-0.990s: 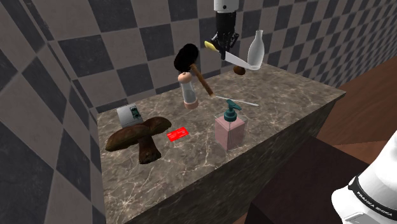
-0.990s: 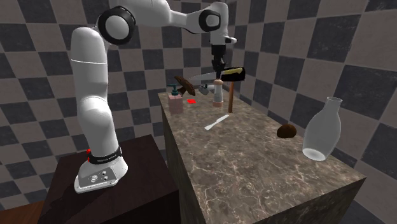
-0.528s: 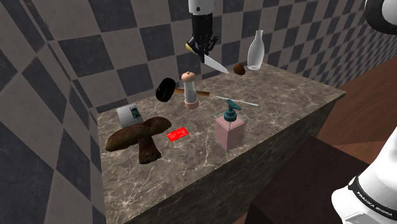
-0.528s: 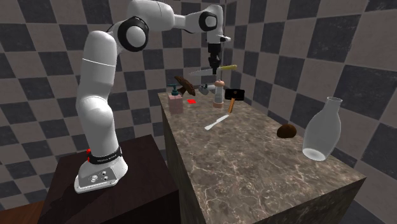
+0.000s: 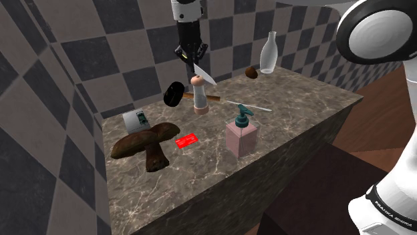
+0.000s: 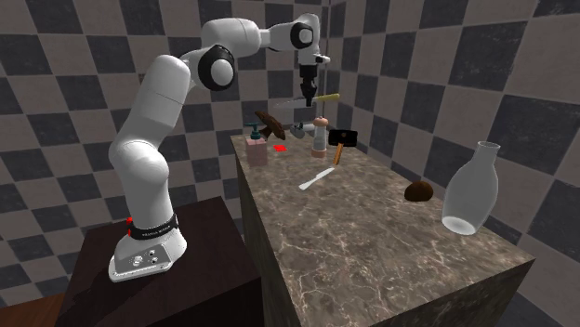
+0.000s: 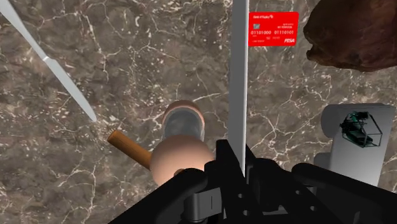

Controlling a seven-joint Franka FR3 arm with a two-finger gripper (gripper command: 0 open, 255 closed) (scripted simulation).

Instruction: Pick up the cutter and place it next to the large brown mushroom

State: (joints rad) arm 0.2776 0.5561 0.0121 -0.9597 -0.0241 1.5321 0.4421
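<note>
The cutter (image 5: 204, 75) is a knife with a yellow handle and a pale blade. It is up in the air, above the table (image 5: 301, 93), in the upper middle of the shoulder view. The black end effector (image 5: 192, 55) is clenched on it near the handle. In the wrist view the blade (image 7: 239, 76) sticks straight out from between the two fingers of the end effector (image 7: 238, 162), which squeeze it from both sides.

Right under the cutter stands a little bottle with a peach top (image 5: 198, 93). A hammer with a black head (image 5: 175, 93) lies just beside that bottle.

The large brown mushroom (image 5: 144, 143) sits at the lower left of the shoulder view, well apart from the cutter. A red card (image 5: 188, 140) lies just to its right. A white box (image 5: 135, 120) sits just behind it.

I think the picking up is done and the carrying is the step in hand. Next the arm should go toward the lower left of the shoulder view, past the bottle and the hammer. It should stay high so the blade does not bump them. Then it should come down on bare table near the mushroom, maybe by the red card, and let go.
</note>
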